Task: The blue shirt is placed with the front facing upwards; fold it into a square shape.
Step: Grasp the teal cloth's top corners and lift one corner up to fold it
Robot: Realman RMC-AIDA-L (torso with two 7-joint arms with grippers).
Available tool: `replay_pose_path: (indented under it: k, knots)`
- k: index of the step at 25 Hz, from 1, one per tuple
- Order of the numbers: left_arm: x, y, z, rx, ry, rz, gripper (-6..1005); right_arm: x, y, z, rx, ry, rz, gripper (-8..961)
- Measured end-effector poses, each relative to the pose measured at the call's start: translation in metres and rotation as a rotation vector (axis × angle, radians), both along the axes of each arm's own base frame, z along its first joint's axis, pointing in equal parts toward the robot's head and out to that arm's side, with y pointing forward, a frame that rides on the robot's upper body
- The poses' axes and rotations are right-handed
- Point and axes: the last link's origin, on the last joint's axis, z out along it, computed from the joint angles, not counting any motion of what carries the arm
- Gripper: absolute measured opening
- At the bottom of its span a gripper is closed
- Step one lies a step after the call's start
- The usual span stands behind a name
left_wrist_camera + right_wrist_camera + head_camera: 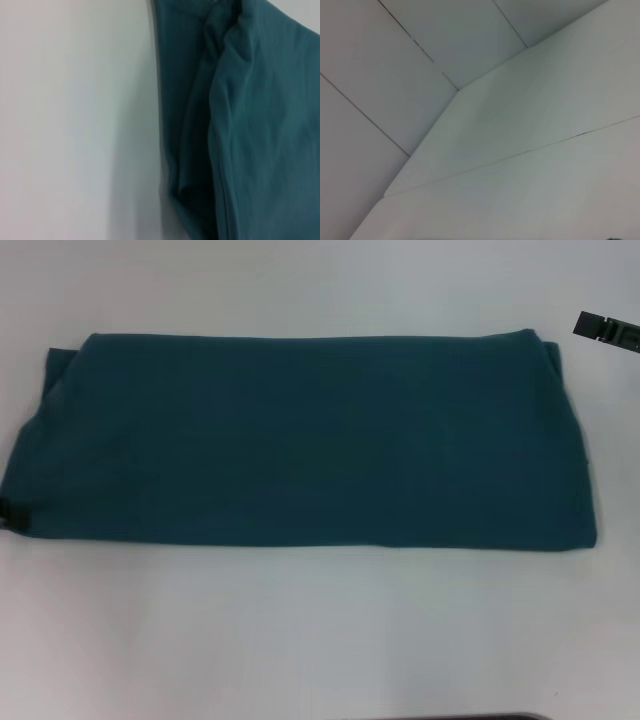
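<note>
Blue shirt (pixel 300 440) folded into wide band, long axis left-right

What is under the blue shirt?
The blue shirt lies folded into a long band on the white table. The left wrist view shows more shirt layers tucked underneath. Anything else beneath is covered.

The head camera looks forward and down from above, taking in the whole blue shirt (pixel 300 440) on the white worktop (pixel 320 630). The left wrist camera sits close over the shirt's left end, facing down at layered fabric edges (pixel 200 150) and bare worktop beside them; head and left wrist views share that end. The right wrist camera faces only pale seamed panels (pixel 470 75), sharing nothing recognisable.
</note>
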Motion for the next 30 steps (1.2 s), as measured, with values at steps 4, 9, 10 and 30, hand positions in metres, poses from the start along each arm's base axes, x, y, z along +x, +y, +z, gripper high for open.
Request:
replay_pose_path:
  k: [4,9,10,30]
  knots:
    - [-0.004,0.0,0.009,0.019,0.011,0.0,27,-0.002,0.002,-0.001,-0.001,0.002,0.005,899]
    - [-0.009,-0.001,0.016,0.034,0.027,0.009,27,-0.004,0.004,-0.003,-0.006,0.002,0.012,899]
    - [-0.01,-0.001,0.016,0.035,0.028,0.009,27,-0.005,0.004,-0.003,-0.006,0.002,0.014,899]
    - [0.028,-0.008,0.005,0.038,-0.164,-0.162,28,-0.01,0.011,-0.013,-0.024,-0.015,0.029,900]
